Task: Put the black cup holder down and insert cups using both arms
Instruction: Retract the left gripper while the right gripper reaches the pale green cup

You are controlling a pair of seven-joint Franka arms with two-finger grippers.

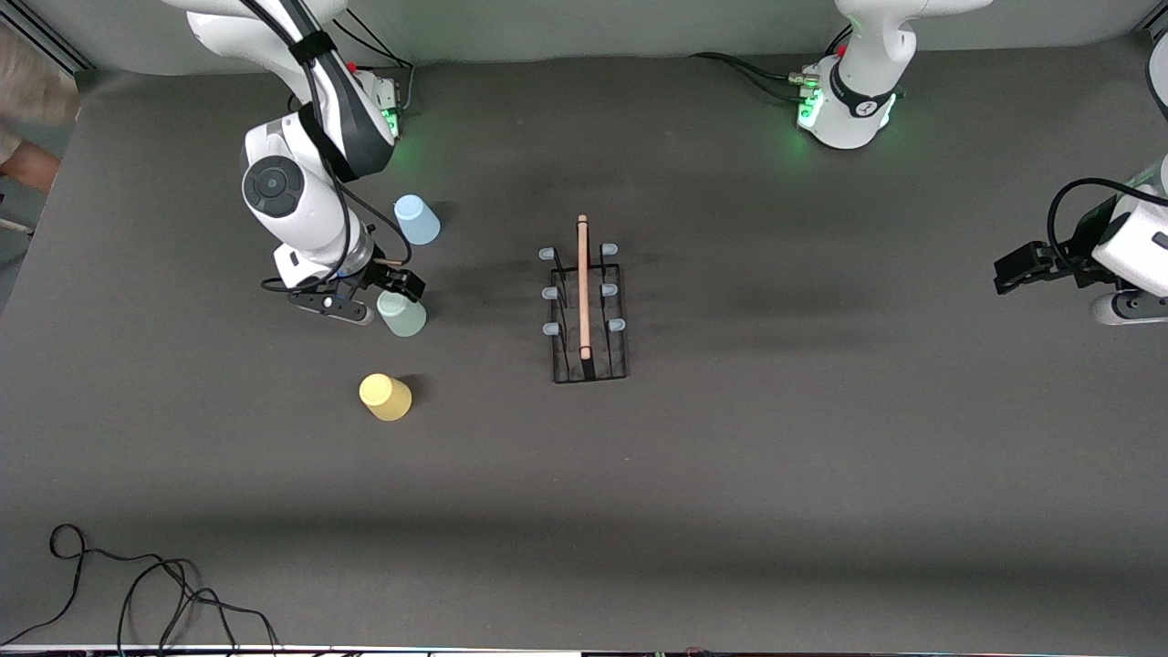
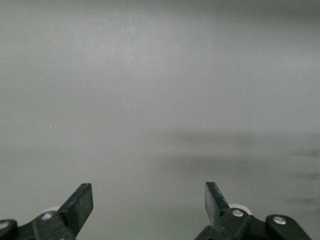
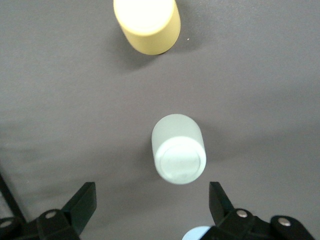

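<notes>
The black cup holder (image 1: pixel 588 310) stands mid-table, the right gripper (image 1: pixel 360 297) hovers wide open and empty over the grey-green cup (image 1: pixel 401 315), and the left gripper (image 1: pixel 1017 271) waits open, holding nothing.

Matt plastic cups (image 1: pixel 401 315), wire holder (image 1: pixel 589 310)

Left gripper (image 2: pixel 149 207) and right gripper (image 3: pixel 152 205) gape wide.

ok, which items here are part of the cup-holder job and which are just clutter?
Job:
- black cup holder, mid-table
- light blue cup
- grey-green cup, under the open right gripper
- yellow cup
- left gripper, open, waiting at its end

Lying about:
- black cable at the table's near edge
</notes>
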